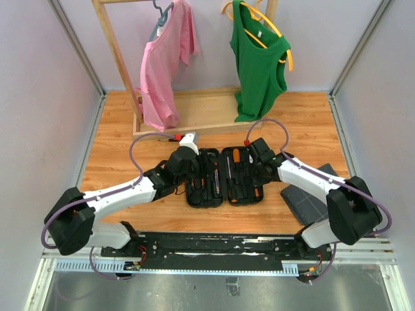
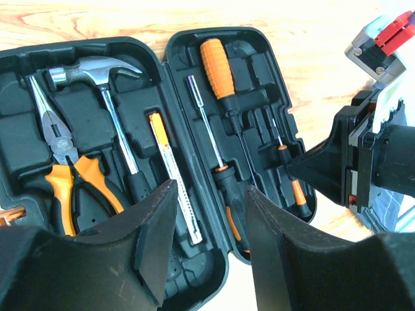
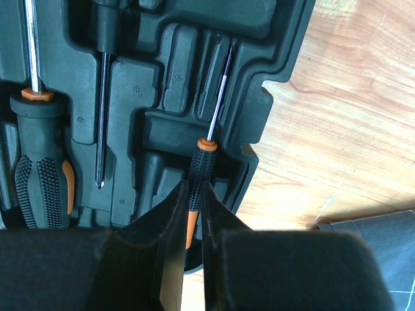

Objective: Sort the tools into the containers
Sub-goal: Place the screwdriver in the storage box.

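Case (image 1: 224, 176) lies open mid-tabletop (image 1: 117, 155), open wood beyond its far edge, folded cloth near its right edge. Left jaws hang part open over the near rim, hammer (image 2: 97, 70) slotted. Right jaws pinch a slim screwdriver (image 3: 202, 162) beside the case's right edge.

Your case (image 2: 256, 48) is matt black moulded plastic, lightly textured, sitting on a wood-grain table (image 2: 311, 32) with a bit of sheen. Inside the case, the hammer (image 2: 97, 70) is shiny polished metal and the big screwdriver (image 2: 218, 68) has a textured orange plastic handle. By the case's edge, the small screwdriver (image 3: 202, 162) has a ribbed black grip and a bright steel shaft.
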You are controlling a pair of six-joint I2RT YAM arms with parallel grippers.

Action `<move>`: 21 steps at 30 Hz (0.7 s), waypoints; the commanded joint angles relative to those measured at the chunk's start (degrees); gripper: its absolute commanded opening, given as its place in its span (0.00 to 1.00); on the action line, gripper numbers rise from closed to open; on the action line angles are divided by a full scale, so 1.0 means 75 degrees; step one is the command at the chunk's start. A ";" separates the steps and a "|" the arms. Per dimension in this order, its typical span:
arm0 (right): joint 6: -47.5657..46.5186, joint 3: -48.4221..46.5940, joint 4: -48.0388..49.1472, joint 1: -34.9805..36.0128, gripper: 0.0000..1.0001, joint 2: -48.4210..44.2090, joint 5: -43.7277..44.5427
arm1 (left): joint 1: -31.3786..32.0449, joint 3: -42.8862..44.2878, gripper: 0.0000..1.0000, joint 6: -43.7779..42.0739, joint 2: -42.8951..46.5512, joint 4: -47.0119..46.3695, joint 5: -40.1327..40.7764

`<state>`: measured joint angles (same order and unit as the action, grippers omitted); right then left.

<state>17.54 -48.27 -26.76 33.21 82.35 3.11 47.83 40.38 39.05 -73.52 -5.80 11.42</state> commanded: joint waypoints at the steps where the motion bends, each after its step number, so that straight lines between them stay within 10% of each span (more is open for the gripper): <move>1: -0.0175 -0.0091 -0.0335 -0.0127 0.12 0.0349 0.0099 | 0.0056 0.0135 0.50 -0.0010 -0.0071 -0.0035 -0.0011; 21: -0.0173 0.0219 -0.0452 -0.0111 0.10 0.1368 -0.0157 | 0.0056 0.0232 0.49 -0.0008 -0.0282 -0.0093 -0.0128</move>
<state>16.03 -51.09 -29.02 33.21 87.20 2.92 47.83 40.49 39.05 -75.29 -5.82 10.52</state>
